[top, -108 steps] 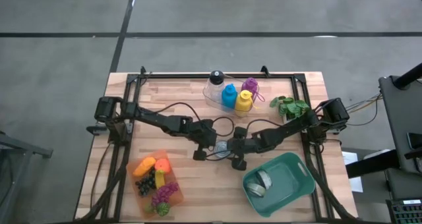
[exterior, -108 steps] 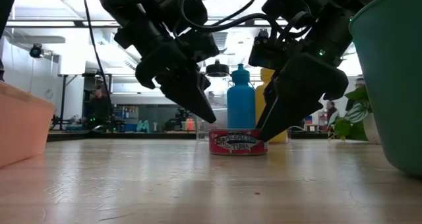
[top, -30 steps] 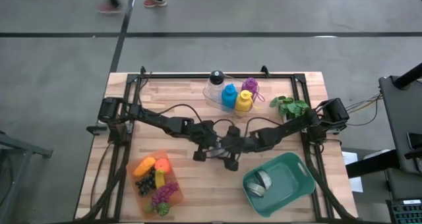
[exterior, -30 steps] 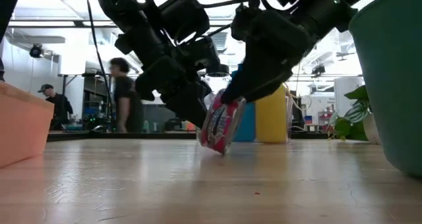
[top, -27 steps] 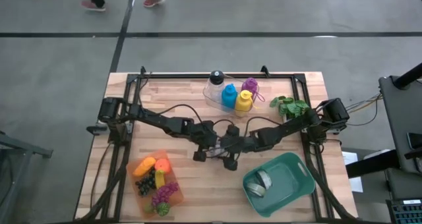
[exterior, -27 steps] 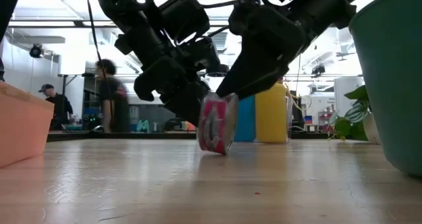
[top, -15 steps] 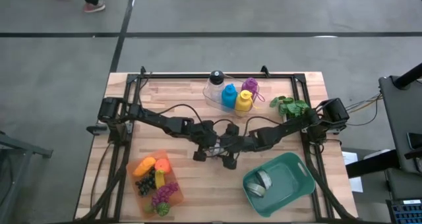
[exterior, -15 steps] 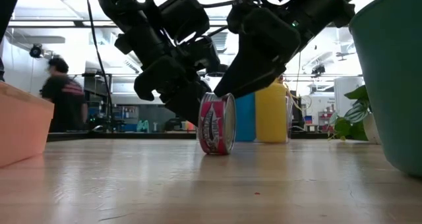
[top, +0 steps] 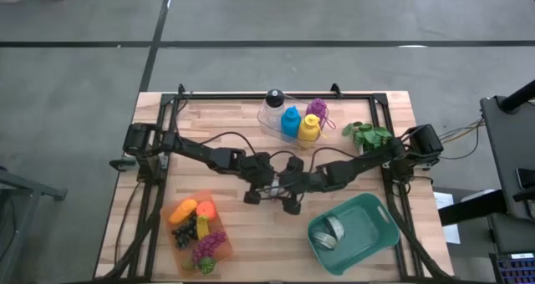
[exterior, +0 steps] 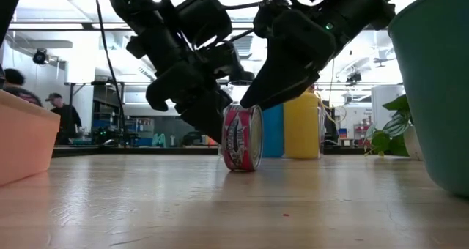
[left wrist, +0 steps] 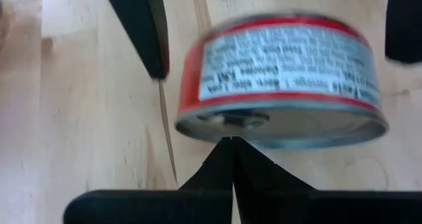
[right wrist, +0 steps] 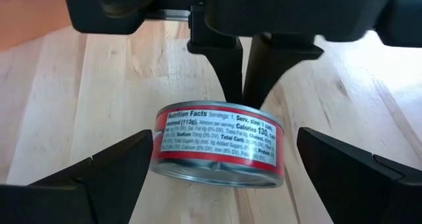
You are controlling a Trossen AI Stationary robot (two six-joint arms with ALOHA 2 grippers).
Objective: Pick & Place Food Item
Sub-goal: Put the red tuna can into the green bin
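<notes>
A red-labelled tin can [exterior: 242, 138] stands on its rim at the table's middle, with its flat ends facing the table's left and right. My left gripper [left wrist: 231, 145] is shut, and its tips are at the can's left-facing end. My right gripper [right wrist: 224, 151] is open and reaches in from the table's right. Its two fingers [right wrist: 99, 174] stand on either side of the can's curved wall [right wrist: 217, 137]. A gap shows beside one finger, and the other is very close to the wall. In the high view both grippers cover most of the can [top: 282, 186]. My left gripper rests its shut fingertips [left wrist: 232, 151] against the lower rim of the can's flat end [left wrist: 250, 122], slanting down from the table's left. The can stands on its rim on the table, nearly upright.
A teal bin [top: 372, 225] at the near right holds two round tins [top: 330, 231]. An orange tray [top: 180, 238] of toy fruit lies at the near left. Bottles [top: 292, 121] and a green plant [top: 368, 134] stand along the far side.
The can has tipped from lying flat onto its rim and now stands nearly upright in the same spot. My left gripper has stayed about where it was, and my right gripper has risen. A person in the room behind has walked off to the left.
</notes>
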